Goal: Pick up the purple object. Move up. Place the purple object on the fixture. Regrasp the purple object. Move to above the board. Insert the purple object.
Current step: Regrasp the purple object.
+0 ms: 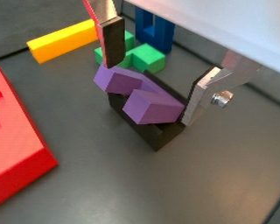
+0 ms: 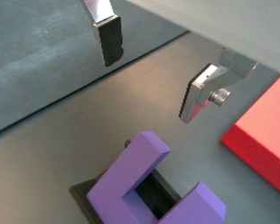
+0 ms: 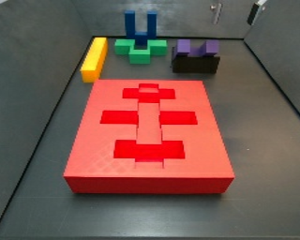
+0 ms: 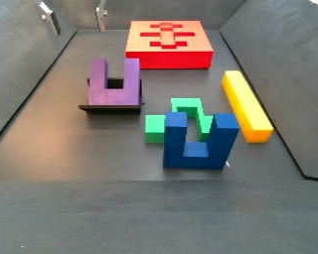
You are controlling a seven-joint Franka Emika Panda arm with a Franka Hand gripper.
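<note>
1. In a wrist view, the claw [image 1: 160, 63] hung released above one purple object [image 1: 136, 94], which lay on one dark fixture [image 1: 157, 135]; its two fingers [image 1: 111, 39] stood apart, clear of the block. Behind were one green block [image 1: 140, 57], one blue piece [image 1: 152, 33] and one yellow bar [image 1: 60, 42]; one red board [image 1: 14, 140] sat at the edge.
2. In a wrist view, the purple object [image 2: 136, 179] showed its two prongs, fixture [image 2: 90, 197] beneath, board [image 2: 262, 140] beside, the claw [image 2: 157, 70] empty.
3. In a side view, the purple object [image 3: 197, 48] sat on the fixture [image 3: 195, 64] beyond the board [image 3: 149, 131] on the tabletop [image 3: 272, 141]; the claw's fingers [image 3: 255, 11] showed at the frame's top edge.
4. In a side view, the blue piece [image 4: 199, 140] and green block [image 4: 173, 117] stood near the purple object [image 4: 115, 84].
</note>
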